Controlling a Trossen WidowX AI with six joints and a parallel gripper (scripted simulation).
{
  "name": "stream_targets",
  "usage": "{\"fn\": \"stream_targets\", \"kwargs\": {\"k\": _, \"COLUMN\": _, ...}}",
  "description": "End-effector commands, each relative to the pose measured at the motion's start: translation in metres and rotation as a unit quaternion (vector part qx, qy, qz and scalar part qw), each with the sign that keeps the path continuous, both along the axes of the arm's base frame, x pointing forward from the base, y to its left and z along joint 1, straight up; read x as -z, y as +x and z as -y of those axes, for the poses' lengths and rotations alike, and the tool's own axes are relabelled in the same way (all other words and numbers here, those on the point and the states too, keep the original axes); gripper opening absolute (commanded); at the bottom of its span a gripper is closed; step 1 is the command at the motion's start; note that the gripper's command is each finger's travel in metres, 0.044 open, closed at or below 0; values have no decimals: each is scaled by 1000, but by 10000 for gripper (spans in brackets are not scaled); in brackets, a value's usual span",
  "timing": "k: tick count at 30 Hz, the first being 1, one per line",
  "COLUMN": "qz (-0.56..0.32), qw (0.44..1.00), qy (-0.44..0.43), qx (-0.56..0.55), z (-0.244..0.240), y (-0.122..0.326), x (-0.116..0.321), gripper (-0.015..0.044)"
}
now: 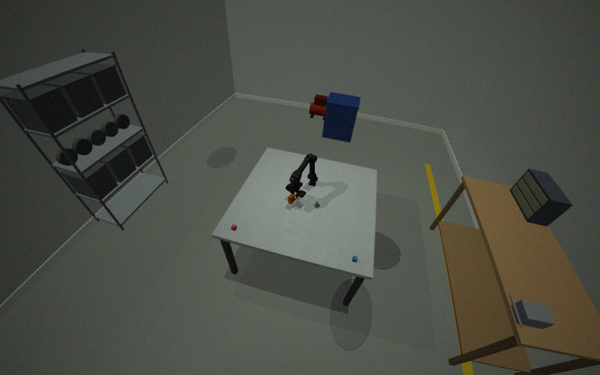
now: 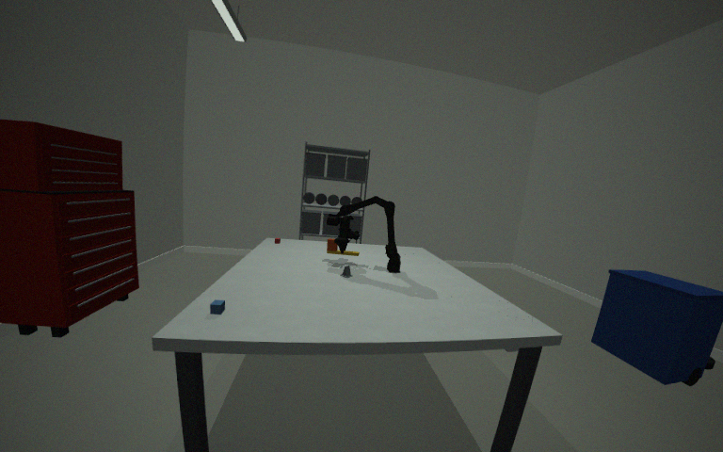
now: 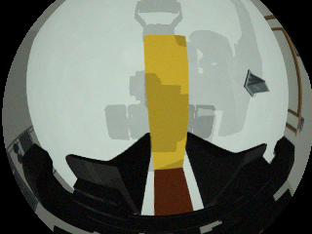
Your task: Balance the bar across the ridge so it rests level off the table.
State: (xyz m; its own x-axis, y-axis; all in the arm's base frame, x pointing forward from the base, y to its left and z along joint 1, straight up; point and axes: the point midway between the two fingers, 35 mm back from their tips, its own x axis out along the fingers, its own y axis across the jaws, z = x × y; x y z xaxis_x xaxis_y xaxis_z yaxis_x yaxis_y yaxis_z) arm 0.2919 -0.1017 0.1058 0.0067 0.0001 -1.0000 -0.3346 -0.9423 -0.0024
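Nearest the exterior camera, a small blue cube (image 1: 355, 258) (image 2: 217, 307) sits at one corner of a white-topped table (image 1: 327, 234) (image 2: 362, 319) (image 3: 73, 73). Beyond it stands the small grey wedge-shaped ridge (image 1: 316, 205) (image 2: 346, 271) (image 3: 255, 84), bearing nothing. Farther back, the black gripper (image 1: 297, 194) (image 2: 343, 251) (image 3: 168, 136) clasps the flat yellow bar (image 2: 350, 253) (image 3: 167, 97), with an orange-red block (image 1: 291, 198) (image 2: 331, 245) (image 3: 173, 192) at one end. The bar hangs above the tabletop, apart from the ridge. A small red cube (image 1: 233, 226) (image 2: 277, 240) lies near the far edge, before a grey metal shelf rack (image 1: 66, 66) (image 2: 336, 148).
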Motion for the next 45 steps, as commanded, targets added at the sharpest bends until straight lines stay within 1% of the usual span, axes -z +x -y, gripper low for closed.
{"fn": "stream_targets", "kwargs": {"k": 1, "qz": 10, "qw": 1000, "qy": -4, "qx": -1, "z": 1, "y": 1, "x": -16, "gripper": 0}}
{"fn": "stream_targets", "kwargs": {"k": 12, "qz": 10, "qw": 1000, "qy": -4, "qx": -2, "z": -1, "y": -4, "x": -44, "gripper": 0}}
{"fn": "stream_targets", "kwargs": {"k": 17, "qz": 10, "qw": 1000, "qy": -4, "qx": 1, "z": -4, "y": -4, "x": -46, "gripper": 0}}
{"fn": "stream_targets", "kwargs": {"k": 31, "qz": 11, "qw": 999, "qy": -1, "qx": 52, "z": -58, "y": 3, "x": -47, "gripper": 0}}
{"fn": "stream_targets", "kwargs": {"k": 45, "qz": 10, "qw": 995, "qy": 3, "qx": 104, "z": -113, "y": 0, "x": -48, "gripper": 0}}
